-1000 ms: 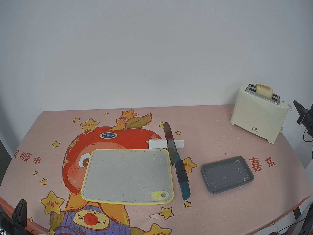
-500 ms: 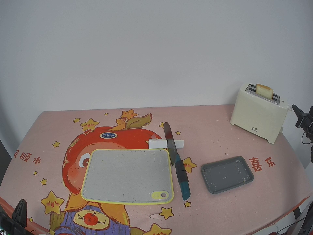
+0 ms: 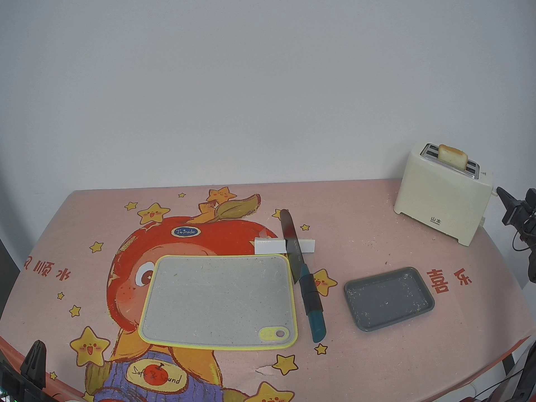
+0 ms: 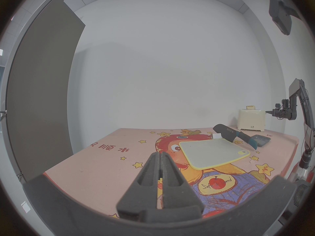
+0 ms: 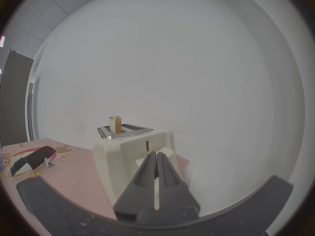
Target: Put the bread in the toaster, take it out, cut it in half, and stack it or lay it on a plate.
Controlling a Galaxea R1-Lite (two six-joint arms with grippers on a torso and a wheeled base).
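– Where's the bread [image 3: 452,156] now?

– Far right of the frame, standing on edge in the front slot of the toaster [image 3: 441,199], its top poking out above the rim. It looks pale to me, so I can't say whether it has been toasted yet

– And the arm next to it?

– The right gripper [image 5: 156,155] hangs just off the toaster's end, at the right edge of the frame. Its fingers are pressed together with nothing between them. It points at the end where the lever sits, so I'd guess pinched fingers make a handy prod for that lever

– The other one?

– The left gripper [image 4: 160,156] is low in the bottom left corner, near the table [image 3: 363,219] edge and well apart from everything. It's clenched and empty too, probably parked out of the way

– The rest looks laid out ready

– It does. The board [image 3: 218,300] lies in the lower middle. The knife [image 3: 301,274] is along its right side, blade propped on a small white block [image 3: 271,245], I reckon so the handle is easier to grab. The grey plate [image 3: 389,298] sits between board and toaster, a short trip for the cut halves
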